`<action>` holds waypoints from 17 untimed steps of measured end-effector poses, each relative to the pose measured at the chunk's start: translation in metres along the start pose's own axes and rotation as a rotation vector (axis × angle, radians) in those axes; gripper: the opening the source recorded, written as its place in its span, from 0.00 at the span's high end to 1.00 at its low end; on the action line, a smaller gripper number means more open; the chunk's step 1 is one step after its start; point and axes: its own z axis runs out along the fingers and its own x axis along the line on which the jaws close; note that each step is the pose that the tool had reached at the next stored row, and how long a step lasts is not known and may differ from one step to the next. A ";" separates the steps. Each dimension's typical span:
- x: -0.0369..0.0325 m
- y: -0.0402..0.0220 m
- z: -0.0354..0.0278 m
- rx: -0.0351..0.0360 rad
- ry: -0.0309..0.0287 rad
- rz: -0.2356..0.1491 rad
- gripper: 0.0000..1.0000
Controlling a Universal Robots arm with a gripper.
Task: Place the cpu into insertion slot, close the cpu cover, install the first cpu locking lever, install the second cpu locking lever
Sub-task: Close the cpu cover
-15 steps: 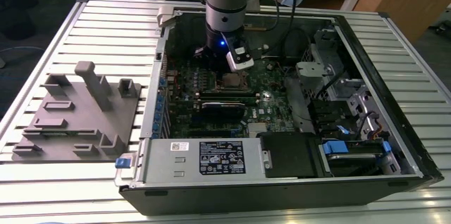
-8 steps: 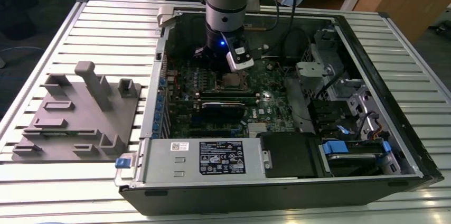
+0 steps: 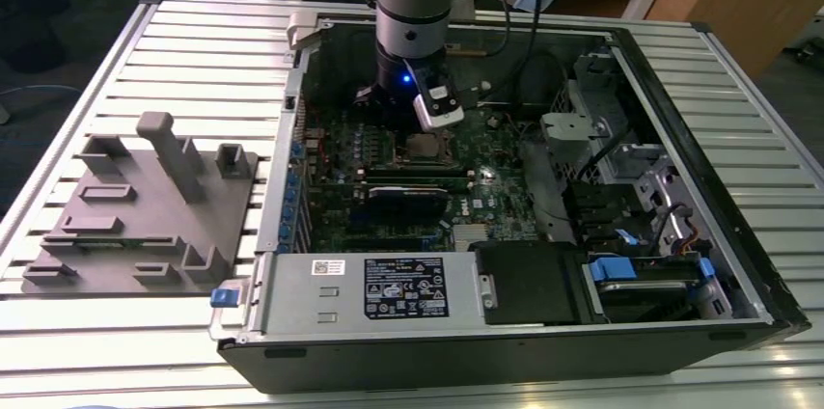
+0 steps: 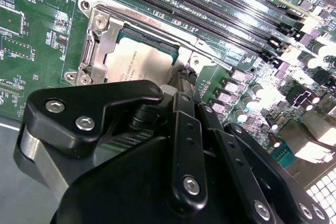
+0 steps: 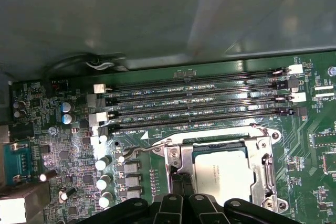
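Exterior view: my black gripper (image 3: pixel 401 122) hovers over the green motherboard (image 3: pixel 386 173). Second wrist view: pale silver square cpu (image 4: pixel 139 64) seated, grey metal frame cpu cover (image 4: pixel 97 51) down, clamping it. First wrist view: jaws pressed together near the thin wire locking lever (image 5: pixel 147 148), presumably to work it.

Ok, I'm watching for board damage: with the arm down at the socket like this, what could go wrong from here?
1. The gripper sits right at the edge of the cpu cover, by a thin locking lever; a slip could bend the lever or miss its catch.
2. Upright capacitors stand close beside it; a sideways swing might knock them.
3. The cpu lies framed by the cover; uneven pressing could stress it.
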 end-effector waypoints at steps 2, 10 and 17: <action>0.0000 0.0000 0.0000 0.0000 -0.0001 0.000 0.89; 0.0000 0.0000 0.0001 -0.0001 -0.0001 0.000 0.89; 0.0000 0.0000 0.0006 0.0000 -0.0001 0.000 0.89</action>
